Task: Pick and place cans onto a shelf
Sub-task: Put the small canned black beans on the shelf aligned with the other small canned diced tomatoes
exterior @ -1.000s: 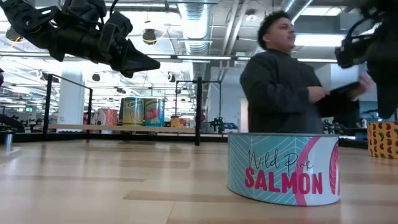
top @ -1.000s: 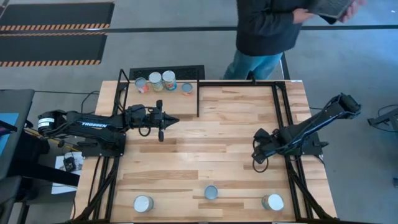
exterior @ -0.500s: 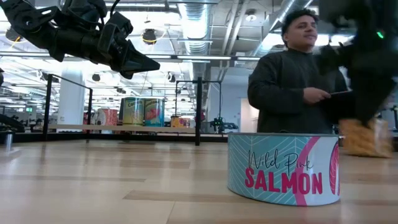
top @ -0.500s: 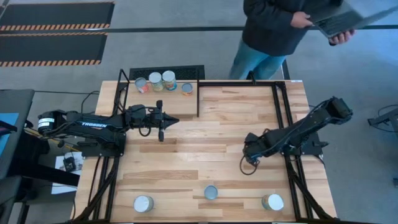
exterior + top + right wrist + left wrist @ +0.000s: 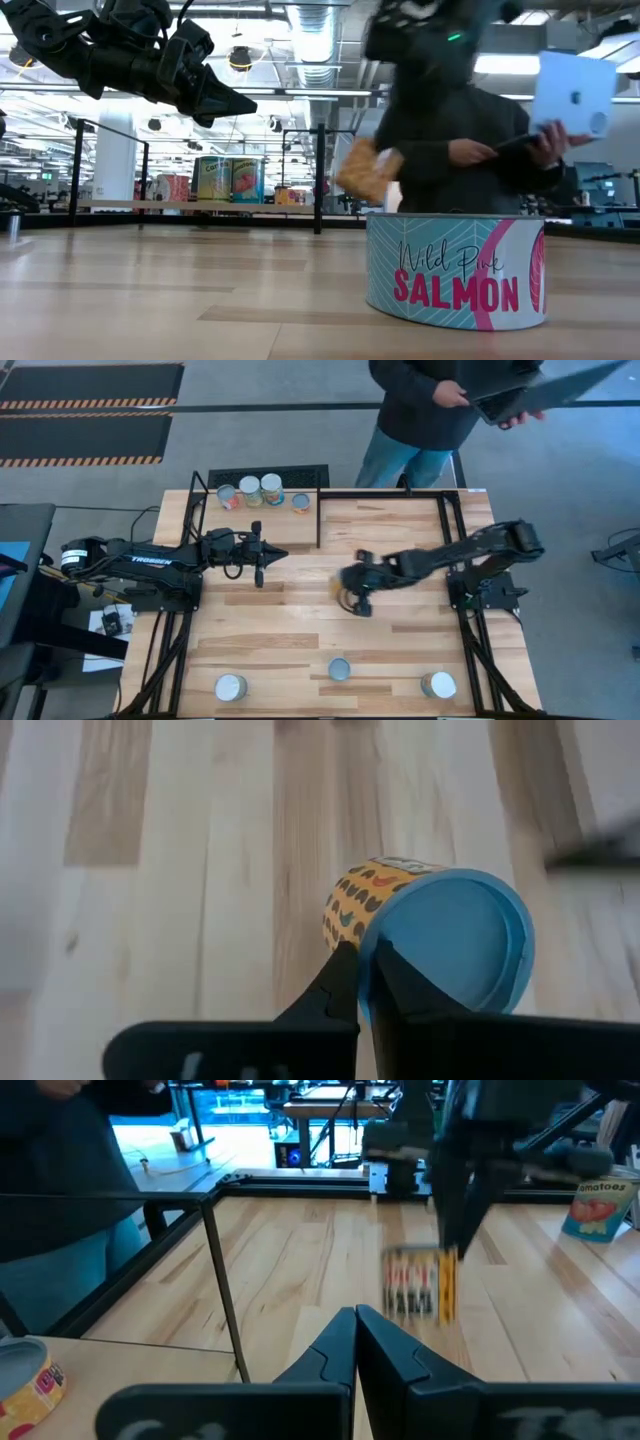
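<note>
My right gripper hangs over the middle of the table, shut on a can that has a yellow patterned label and a blue round top. The low view shows this can up in the air. My left gripper hovers shut over the table's left half, touching nothing. The shelf is at the far left, and several cans stand on it. Three more cans stand near the table's front edge. My right gripper pinches the can at its edge, where the blue top meets the patterned side wall. The two fingers stand almost together there. The can is lifted clear of the table and sits tilted in the hold, its blue top facing the wrist camera.
Black metal rods frame the shelf and run along the table's sides. A person holding a laptop stands beyond the far edge. The low view has a "Salmon" can close in front.
My right gripper has swept from near the table's right edge toward the left, as far as the middle. It has carried the yellow can along and raised it clear of the table. The person behind the table has shifted.
</note>
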`<state>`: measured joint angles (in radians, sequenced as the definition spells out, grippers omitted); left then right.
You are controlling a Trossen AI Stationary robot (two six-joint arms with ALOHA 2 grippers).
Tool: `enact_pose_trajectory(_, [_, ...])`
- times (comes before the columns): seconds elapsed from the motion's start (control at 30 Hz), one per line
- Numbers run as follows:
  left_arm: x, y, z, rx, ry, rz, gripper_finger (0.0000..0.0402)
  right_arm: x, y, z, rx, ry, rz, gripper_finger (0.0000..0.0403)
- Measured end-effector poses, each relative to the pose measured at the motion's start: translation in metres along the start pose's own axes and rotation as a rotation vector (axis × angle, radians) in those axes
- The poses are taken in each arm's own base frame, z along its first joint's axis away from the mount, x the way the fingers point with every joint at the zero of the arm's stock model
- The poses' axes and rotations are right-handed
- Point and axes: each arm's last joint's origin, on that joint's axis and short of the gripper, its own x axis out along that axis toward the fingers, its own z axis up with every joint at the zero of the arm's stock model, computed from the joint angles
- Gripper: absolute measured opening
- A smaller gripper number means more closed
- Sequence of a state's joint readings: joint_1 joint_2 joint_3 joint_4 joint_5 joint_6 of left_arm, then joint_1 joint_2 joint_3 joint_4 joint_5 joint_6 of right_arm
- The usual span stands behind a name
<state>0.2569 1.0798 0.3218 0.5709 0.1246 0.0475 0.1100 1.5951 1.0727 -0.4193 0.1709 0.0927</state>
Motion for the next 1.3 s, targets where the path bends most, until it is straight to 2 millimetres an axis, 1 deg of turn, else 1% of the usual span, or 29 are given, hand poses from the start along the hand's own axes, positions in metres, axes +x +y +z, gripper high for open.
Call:
enact_pose_trajectory(0.17, [0.0, 0.0, -0.001, -0.001, 0.005, 0.0, 0.0, 0.046, -0.009, 0.029, -0.156, 0.031, 0.038, 0.0028])
enact_pose_trajectory(0.3, [0.0, 0.0, -0.001, -0.001, 0.006, 0.0, 0.0, 0.078, -0.013, 0.043, -0.252, 0.087, 0.053, 0.0033])
enact_pose_trajectory(0.37, [0.0, 0.0, -0.001, -0.001, 0.007, 0.0, 0.0, 0.088, -0.014, 0.05, -0.284, 0.105, 0.051, 0.0033])
enact_pose_trajectory(0.47, [0.0, 0.0, -0.002, 0.001, 0.016, -0.001, 0.0, 0.097, -0.014, 0.061, -0.301, 0.103, 0.048, 0.0034])
enact_pose_trajectory(0.6, [0.0, 0.0, -0.002, 0.001, 0.026, -0.001, 0.0, 0.104, -0.014, 0.07, -0.328, 0.089, 0.048, 0.006])
enact_pose_trajectory(0.73, [0.0, 0.0, -0.003, 0.001, 0.033, 0.003, 0.0, 0.101, -0.014, 0.078, -0.339, 0.061, 0.043, 0.0107])
enact_pose_trajectory(0.8, [0.0, 0.0, -0.004, 0.0, 0.037, 0.003, 0.0, 0.096, -0.014, 0.082, -0.349, 0.069, 0.048, 0.0131])
enact_pose_trajectory(0.9, [0.0, 0.0, -0.004, 0.0, 0.039, 0.003, 0.0, 0.071, -0.014, 0.085, -0.359, 0.086, 0.044, 0.0146])
enact_pose_trajectory(0.93, [0.0, 0.0, -0.004, -0.001, 0.046, 0.003, 0.0, 0.062, -0.014, 0.087, -0.361, 0.066, 0.028, 0.0142])
enact_pose_trajectory(0.97, [0.0, 0.0, -0.005, -0.002, 0.051, 0.002, 0.0, 0.053, -0.014, 0.085, -0.365, 0.067, 0.018, 0.0134])
enact_pose_trajectory(1.03, [0.0, 0.0, -0.005, -0.002, 0.054, -0.002, 0.0, 0.039, -0.013, 0.076, -0.372, 0.068, 0.008, 0.0106])
enact_pose_trajectory(1.07, [0.0, 0.0, -0.006, -0.003, 0.061, -0.003, 0.0, 0.034, -0.014, 0.073, -0.366, 0.036, 0.014, 0.0088])
enact_pose_trajectory(1.17, [0.001, -0.003, -0.006, -0.002, 0.062, -0.016, 0.0, 0.026, -0.02, 0.051, -0.316, -0.056, 0.009, 0.0026])
enact_pose_trajectory(1.2, [0.001, -0.004, -0.006, 0.008, 0.065, -0.024, 0.0, 0.024, -0.023, 0.042, -0.292, -0.099, 0.009, 0.0015])
enact_pose_trajectory(1.23, [0.002, -0.007, -0.007, 0.018, 0.071, -0.036, 0.0, 0.023, -0.026, 0.033, -0.266, -0.136, 0.009, 0.0011])
enact_pose_trajectory(1.3, [0.006, -0.011, -0.007, 0.039, 0.078, -0.06, 0.0, 0.022, -0.032, 0.017, -0.207, -0.23, -0.005, 0.0018])
